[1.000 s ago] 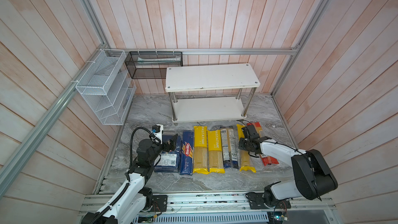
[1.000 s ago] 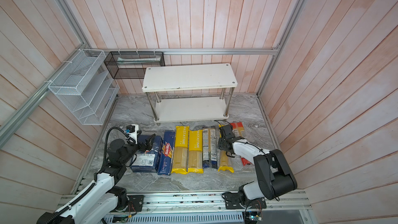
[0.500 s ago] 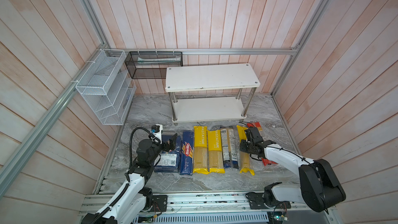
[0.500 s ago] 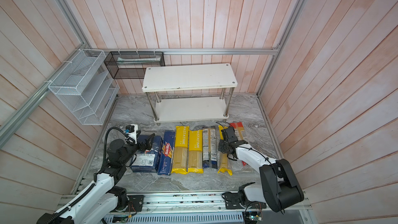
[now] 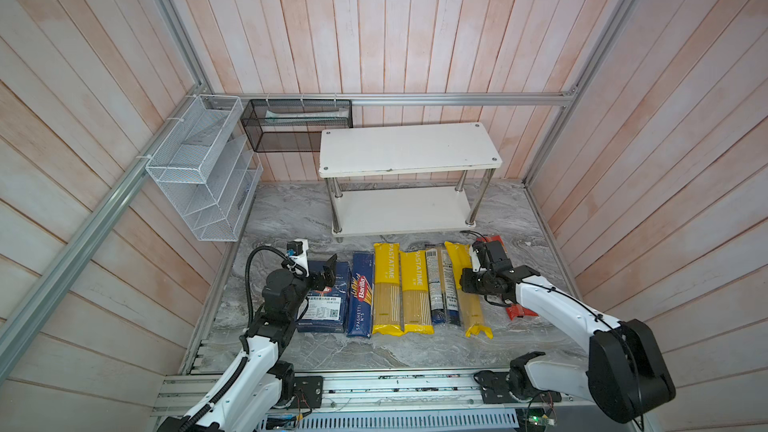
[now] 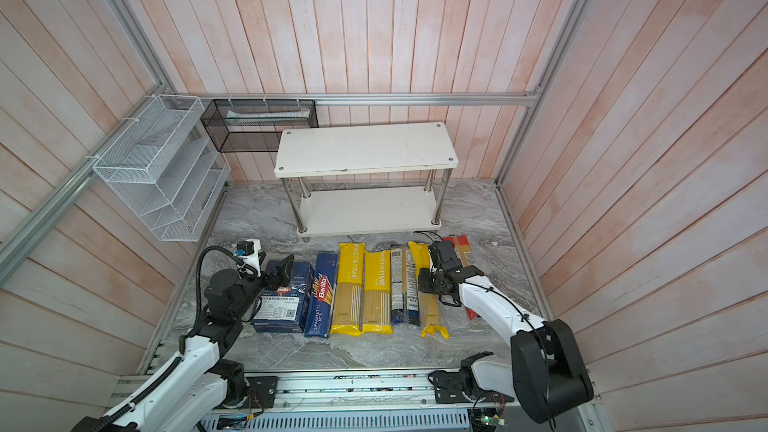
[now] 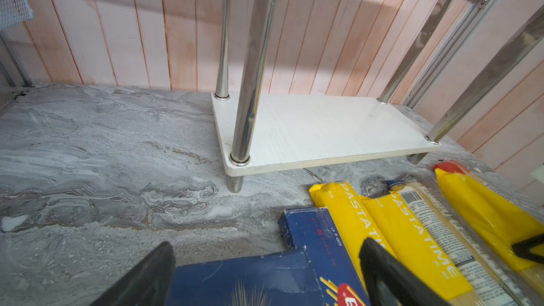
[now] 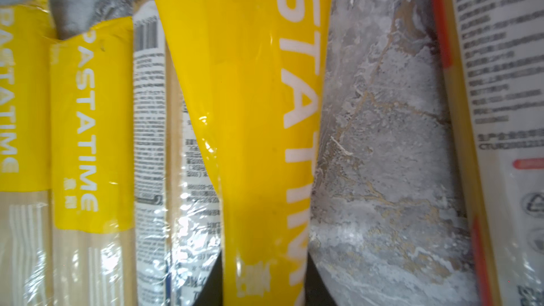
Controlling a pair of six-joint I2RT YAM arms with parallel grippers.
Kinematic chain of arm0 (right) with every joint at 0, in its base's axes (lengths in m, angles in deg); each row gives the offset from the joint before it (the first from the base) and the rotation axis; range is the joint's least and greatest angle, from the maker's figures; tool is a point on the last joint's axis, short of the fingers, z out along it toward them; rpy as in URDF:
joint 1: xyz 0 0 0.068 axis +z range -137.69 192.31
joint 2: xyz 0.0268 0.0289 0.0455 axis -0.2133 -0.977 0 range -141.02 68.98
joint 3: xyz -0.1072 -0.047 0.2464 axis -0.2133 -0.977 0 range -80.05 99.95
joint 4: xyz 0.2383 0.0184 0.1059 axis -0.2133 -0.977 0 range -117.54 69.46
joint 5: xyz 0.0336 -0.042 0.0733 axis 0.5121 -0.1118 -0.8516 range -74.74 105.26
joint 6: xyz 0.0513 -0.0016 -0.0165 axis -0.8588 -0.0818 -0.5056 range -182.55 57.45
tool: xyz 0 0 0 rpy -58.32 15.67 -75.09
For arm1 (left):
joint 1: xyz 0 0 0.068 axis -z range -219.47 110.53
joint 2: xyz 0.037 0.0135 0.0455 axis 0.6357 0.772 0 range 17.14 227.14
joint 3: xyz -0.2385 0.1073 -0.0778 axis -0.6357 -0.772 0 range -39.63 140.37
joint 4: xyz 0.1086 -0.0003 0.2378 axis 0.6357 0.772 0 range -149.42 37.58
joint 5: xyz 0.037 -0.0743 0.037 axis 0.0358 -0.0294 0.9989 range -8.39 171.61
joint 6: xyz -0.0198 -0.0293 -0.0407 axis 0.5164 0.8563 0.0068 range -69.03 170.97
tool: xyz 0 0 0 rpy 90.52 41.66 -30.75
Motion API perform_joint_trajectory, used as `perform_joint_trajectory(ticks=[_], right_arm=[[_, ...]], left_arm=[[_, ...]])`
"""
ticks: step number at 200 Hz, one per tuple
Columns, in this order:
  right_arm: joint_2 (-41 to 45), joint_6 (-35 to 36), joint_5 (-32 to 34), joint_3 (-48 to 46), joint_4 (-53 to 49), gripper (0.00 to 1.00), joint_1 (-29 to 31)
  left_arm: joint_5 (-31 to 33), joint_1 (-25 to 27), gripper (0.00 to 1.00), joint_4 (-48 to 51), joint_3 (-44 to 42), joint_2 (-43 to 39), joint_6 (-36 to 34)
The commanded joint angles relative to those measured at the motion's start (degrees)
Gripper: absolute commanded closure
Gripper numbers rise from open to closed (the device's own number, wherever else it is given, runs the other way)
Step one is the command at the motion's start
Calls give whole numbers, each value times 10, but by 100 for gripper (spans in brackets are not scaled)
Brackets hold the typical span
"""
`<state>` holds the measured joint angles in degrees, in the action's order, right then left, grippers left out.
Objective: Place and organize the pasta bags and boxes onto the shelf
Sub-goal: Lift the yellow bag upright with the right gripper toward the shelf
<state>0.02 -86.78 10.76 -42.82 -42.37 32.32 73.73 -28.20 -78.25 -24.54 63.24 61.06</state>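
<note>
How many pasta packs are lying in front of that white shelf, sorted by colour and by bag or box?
Yellow bags: 3
Dark blue and clear bag: 1
Red bag: 1
Dark blue boxes: 2
Total: 7

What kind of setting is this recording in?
Probably a mock pantry corner built as a robot test cell: plank walls framed by aluminium rails, a marble-look tabletop with a white shelf and a row of pasta packs.
</note>
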Motion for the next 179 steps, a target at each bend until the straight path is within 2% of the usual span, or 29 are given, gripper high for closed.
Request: perform_joint_trajectory(ticks=[1,51,128,179], right_arm=[[57,-22,-33,-14,72,84,1],[107,-73,-34,-7,67,88,1],[101,-65,-42,21,28,89,1],[123,-47,-34,84,-26,91,1]], left_arm=[[4,1,0,1,-7,-16,3],[-33,1,0,-4,-4,-7,-8],[-56,1,0,-9,-3,-1,-15],[-63,1,0,-9,-2,1,-17]])
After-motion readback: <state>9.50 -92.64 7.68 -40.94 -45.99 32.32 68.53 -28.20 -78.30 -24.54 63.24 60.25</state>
